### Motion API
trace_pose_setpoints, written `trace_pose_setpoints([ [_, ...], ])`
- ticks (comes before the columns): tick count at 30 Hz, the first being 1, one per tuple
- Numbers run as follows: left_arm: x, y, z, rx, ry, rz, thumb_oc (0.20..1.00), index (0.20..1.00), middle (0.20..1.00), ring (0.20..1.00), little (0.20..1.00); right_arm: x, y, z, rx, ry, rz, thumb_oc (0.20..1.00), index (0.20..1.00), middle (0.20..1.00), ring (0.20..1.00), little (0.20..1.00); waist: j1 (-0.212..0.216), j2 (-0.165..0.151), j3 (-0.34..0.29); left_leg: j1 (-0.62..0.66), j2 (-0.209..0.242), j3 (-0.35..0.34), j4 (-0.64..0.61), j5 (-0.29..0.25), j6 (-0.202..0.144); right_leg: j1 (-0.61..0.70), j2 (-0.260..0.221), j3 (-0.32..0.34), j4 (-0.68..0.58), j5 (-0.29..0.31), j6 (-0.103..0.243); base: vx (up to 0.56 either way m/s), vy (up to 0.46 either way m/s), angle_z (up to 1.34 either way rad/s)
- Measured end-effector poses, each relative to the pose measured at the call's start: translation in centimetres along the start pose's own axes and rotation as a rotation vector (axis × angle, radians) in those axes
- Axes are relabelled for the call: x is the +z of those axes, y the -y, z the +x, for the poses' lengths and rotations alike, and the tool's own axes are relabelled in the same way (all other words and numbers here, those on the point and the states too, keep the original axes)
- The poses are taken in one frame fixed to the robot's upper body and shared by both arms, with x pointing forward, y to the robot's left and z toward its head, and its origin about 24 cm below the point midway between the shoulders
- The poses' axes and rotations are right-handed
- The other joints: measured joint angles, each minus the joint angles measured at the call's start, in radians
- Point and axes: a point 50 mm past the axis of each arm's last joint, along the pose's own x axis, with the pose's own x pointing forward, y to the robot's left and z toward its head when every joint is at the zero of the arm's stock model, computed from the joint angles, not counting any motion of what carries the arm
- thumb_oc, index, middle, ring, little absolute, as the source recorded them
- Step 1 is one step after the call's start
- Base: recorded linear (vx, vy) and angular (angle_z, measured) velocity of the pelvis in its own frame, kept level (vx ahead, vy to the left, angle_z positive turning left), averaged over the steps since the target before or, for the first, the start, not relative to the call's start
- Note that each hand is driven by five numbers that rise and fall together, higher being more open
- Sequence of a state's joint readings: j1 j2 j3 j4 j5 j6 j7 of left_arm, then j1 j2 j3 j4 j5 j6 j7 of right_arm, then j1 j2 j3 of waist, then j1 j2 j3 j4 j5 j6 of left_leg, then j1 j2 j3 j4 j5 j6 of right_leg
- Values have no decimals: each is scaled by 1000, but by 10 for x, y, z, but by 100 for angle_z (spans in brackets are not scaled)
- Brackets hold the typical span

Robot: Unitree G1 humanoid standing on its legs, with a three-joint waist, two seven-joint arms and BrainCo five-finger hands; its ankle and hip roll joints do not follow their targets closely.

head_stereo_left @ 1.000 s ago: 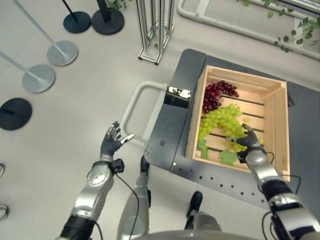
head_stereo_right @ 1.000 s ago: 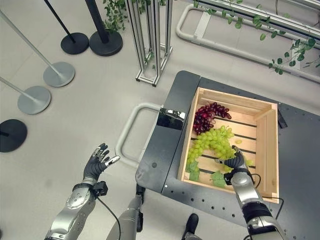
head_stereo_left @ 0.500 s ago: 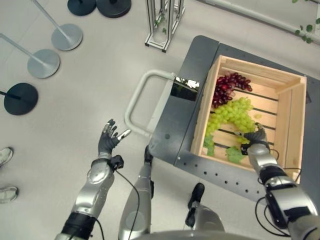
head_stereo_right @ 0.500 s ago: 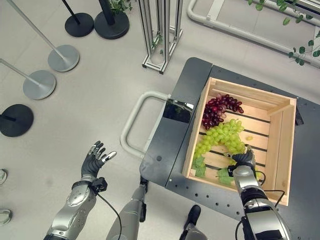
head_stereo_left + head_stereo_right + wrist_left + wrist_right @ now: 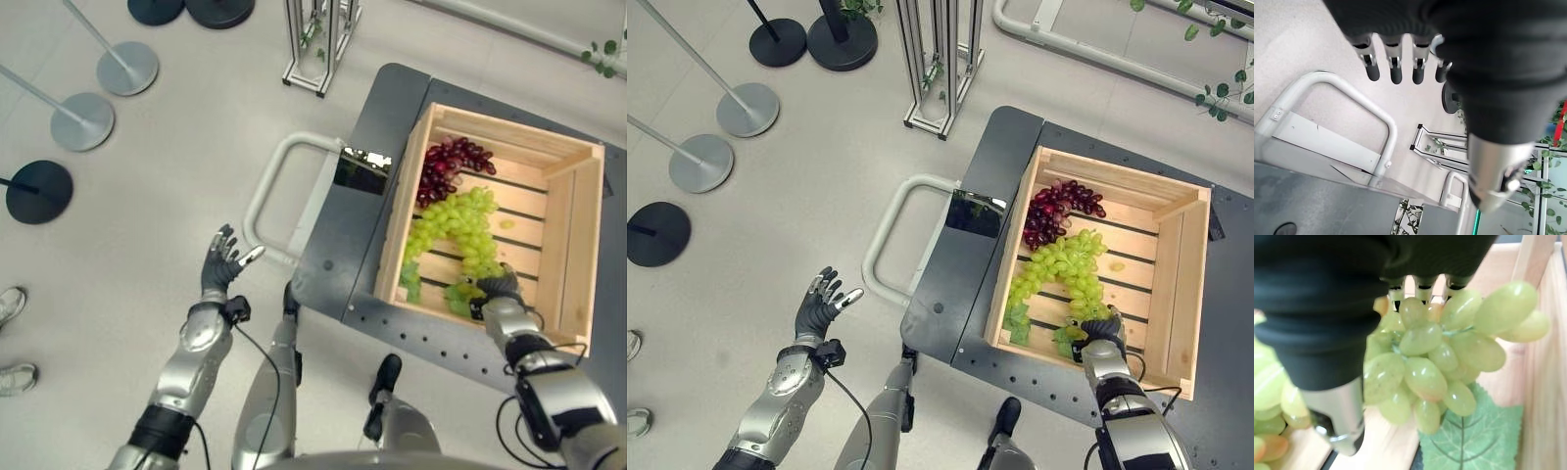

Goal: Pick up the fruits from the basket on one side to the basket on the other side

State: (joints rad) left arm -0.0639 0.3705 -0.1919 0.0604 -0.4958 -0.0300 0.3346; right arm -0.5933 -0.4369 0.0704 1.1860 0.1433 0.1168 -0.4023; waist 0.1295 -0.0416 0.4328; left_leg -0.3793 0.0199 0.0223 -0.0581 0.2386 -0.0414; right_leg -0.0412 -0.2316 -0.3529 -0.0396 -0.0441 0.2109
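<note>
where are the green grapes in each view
Left eye view: green grapes mid-crate, below the red grapes.
Right eye view: mid-crate, right hand at their near end.
Right wrist view: bunch right past the fingers.
Left wrist view: cart handle instead.
Shared landmark: wooden crate.

Bright, even overhead light with faint shadows. A glossy panel (image 5: 970,213) at 9 o'clock of the crate (image 5: 1183,284) shows glare. Close green grapes (image 5: 1425,374) appear soft, slightly out of focus.
</note>
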Motion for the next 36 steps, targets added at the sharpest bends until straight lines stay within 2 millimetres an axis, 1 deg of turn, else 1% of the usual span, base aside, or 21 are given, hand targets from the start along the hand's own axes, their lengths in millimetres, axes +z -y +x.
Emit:
trace_pose_setpoints([
  [1, 0, 1, 0, -5, -2, 0, 1000, 1000, 1000, 1000, 1000, 5, -1, 0, 1, 4, -8, 1000, 1000, 1000, 1000, 1000, 2, 0, 0, 0, 0, 0, 0, 0, 0, 0, 0, -1, 0, 0, 0, 0, 0, 0],
  [2, -1, 2, 0, -6, -3, 0, 1000, 1000, 1000, 1000, 1000, 5, -1, 0, 1, 2, -18, 1000, 1000, 1000, 1000, 1000, 2, 0, 0, 0, 0, 0, 0, 0, 0, 0, 0, -1, 0, 0, 0, 0, 0, 0],
  [7, -3, 8, -1, -28, -11, -6, 1000, 1000, 1000, 1000, 1000, 18, -3, 1, 1, 17, -57, 1000, 1000, 1000, 1000, 1000, 3, 7, 7, -11, 0, -4, 1, 2, 0, -5, 2, -8, -1, 0, 0, 0, 1, 1],
  [12, 0, 12, 1, -40, -3, -15, 1000, 1000, 1000, 1000, 1000, 30, -1, 2, -11, 28, -77, 1000, 1000, 1000, 1000, 1000, 14, 15, 24, -17, -1, -13, 2, 2, 0, -7, 2, -13, -1, 0, 0, 2, -3, 2],
  [15, 1, 16, 2, -57, 2, -13, 1000, 1000, 1000, 1000, 1000, 31, 1, 3, -20, 27, -77, 1000, 1000, 1000, 1000, 1000, 25, 16, 28, -23, -1, -14, 2, 2, -1, -15, 3, -14, -1, 0, 0, 0, 0, 0],
  [21, 1, 19, 2, -61, 2, -11, 1000, 1000, 1000, 1000, 1000, 40, 4, 4, -46, 24, -89, 1000, 1000, 1000, 1000, 1000, 26, 16, 30, -59, -1, -25, 12, 6, 0, -35, 8, -18, 0, 0, 0, 0, -8, 5],
  [24, 2, 19, 2, -57, 6, -11, 1000, 1000, 1000, 1000, 1000, 45, 5, 4, -60, 24, -178, 1000, 1000, 1000, 1000, 1000, 28, 17, 33, -69, 0, -28, 16, 6, 0, -43, 10, -21, 0, 0, 0, -1, -1, 1],
  [25, 2, 19, 2, -57, 6, -11, 1000, 1000, 1000, 1000, 1000, 47, 6, 4, -63, 27, -192, 890, 890, 890, 890, 890, 28, 18, 33, -73, 0, -29, 16, 6, 0, -50, 11, -21, 0, 1, 0, 0, 0, 0],
  [26, 2, 19, 2, -56, 6, -11, 1000, 1000, 1000, 1000, 1000, 48, 6, 4, -65, 29, -199, 561, 561, 561, 561, 561, 29, 18, 33, -77, 0, -30, 16, 6, -1, -52, 12, -21, 0, 1, 0, 0, 0, 0],
  [27, 2, 19, 2, -55, 8, -11, 1000, 1000, 1000, 1000, 1000, 51, 7, 4, -73, 33, -225, 200, 200, 200, 200, 200, 29, 18, 33, -86, 0, -33, 17, 8, 0, -58, 13, -23, 0, 1, 0, -20, 1, 4],
  [29, 3, 19, 3, -54, 13, -12, 1000, 1000, 1000, 1000, 1000, 51, 11, 5, -87, 37, -242, 200, 200, 200, 200, 200, 30, 18, 33, -95, 0, -36, 18, 8, 0, -66, 14, -25, 0, 1, 0, -8, -1, 4],
  [31, 4, 19, 4, -53, 20, -14, 1000, 1000, 1000, 1000, 1000, 54, 19, 7, -108, 43, -249, 200, 200, 200, 200, 200, 31, 19, 34, -104, 1, -40, 19, 10, -2, -69, 16, -28, 1, 1, -1, -6, 8, 4],
  [33, 5, 20, 4, -55, 25, -15, 1000, 1000, 1000, 1000, 1000, 56, 26, 9, -127, 49, -257, 200, 200, 200, 200, 200, 31, 25, 37, -107, 0, -45, 18, 12, -1, -69, 17, -33, 1, 1, -1, -8, 13, 6],
  [34, 7, 21, 5, -57, 32, -17, 1000, 1000, 1000, 1000, 1000, 59, 31, 10, -142, 56, -262, 200, 200, 200, 200, 200, 32, 33, 42, -107, -1, -50, 18, 12, -1, -68, 17, -37, 1, 1, -1, 2, 6, 4],
  [36, 8, 21, 6, -57, 39, -18, 1000, 1000, 1000, 1000, 1000, 62, 36, 11, -154, 61, -259, 200, 200, 200, 200, 200, 32, 39, 45, -109, -1, -50, 18, 13, -1, -70, 17, -39, 2, 1, -1, 0, 0, 0],
])
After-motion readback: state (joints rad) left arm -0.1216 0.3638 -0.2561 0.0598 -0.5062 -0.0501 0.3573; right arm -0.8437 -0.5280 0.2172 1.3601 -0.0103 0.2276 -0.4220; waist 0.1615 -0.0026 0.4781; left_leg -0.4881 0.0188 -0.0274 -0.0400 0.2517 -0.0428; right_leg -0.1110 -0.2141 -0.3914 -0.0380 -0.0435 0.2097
